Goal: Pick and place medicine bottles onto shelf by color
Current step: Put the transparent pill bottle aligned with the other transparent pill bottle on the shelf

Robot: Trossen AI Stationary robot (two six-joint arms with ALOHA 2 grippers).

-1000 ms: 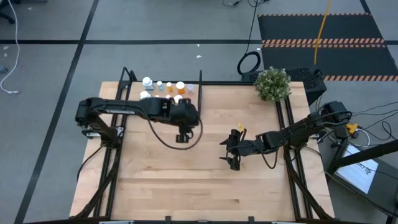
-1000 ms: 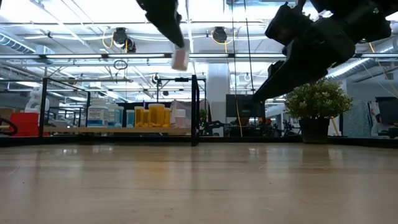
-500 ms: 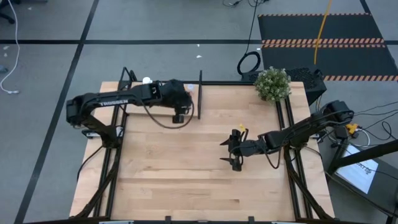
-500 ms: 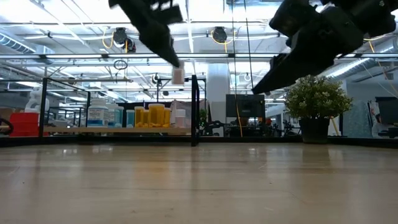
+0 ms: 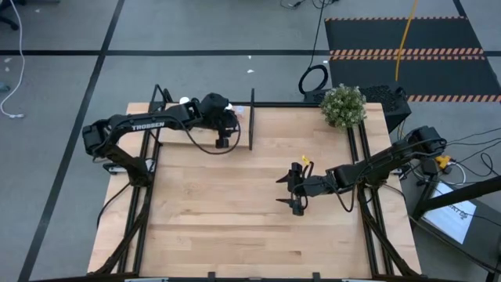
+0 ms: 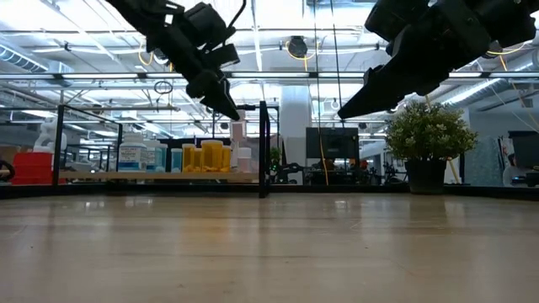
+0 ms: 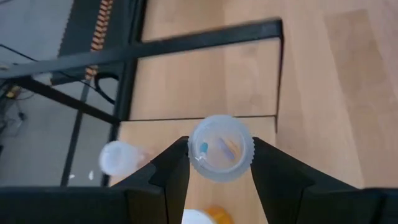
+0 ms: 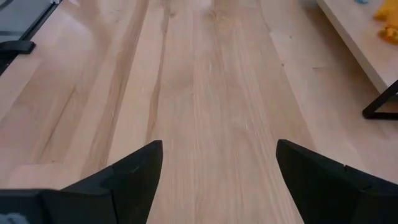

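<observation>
My left gripper (image 5: pixel 223 139) hovers over the right end of the shelf (image 7: pixel 161 130), close to its black upright divider (image 5: pixel 252 117). It is shut on a small pale see-through medicine bottle (image 7: pixel 221 148) with pills visible inside. In the low view that bottle (image 6: pixel 240 128) hangs above the bottles standing on the shelf plank (image 6: pixel 101 177): pale blue (image 6: pixel 132 154), orange (image 6: pixel 206 156) and white (image 6: pixel 244 158). My right gripper (image 5: pixel 291 194) is open over the table's middle right, with nothing between its fingers (image 8: pixel 134 171). My left gripper pinches the bottle's round wall (image 7: pixel 194 152) between its two fingers, one on each side. The fingers slant downward toward the shelf. The bottle sticks out below the fingertips (image 6: pixel 227 108), roughly upright, clear of the shelf plank and the bottles on it.
A potted plant (image 5: pixel 343 105) stands at the table's far right corner. Black frame posts (image 6: pixel 61 143) edge the shelf. The wooden tabletop (image 5: pixel 250 219) stretches bare in front of and between both arms.
My left gripper has carried the pale bottle toward the table's far edge and down, from over the open table to above the shelf's right end beside the divider. It has kept its hold throughout.
</observation>
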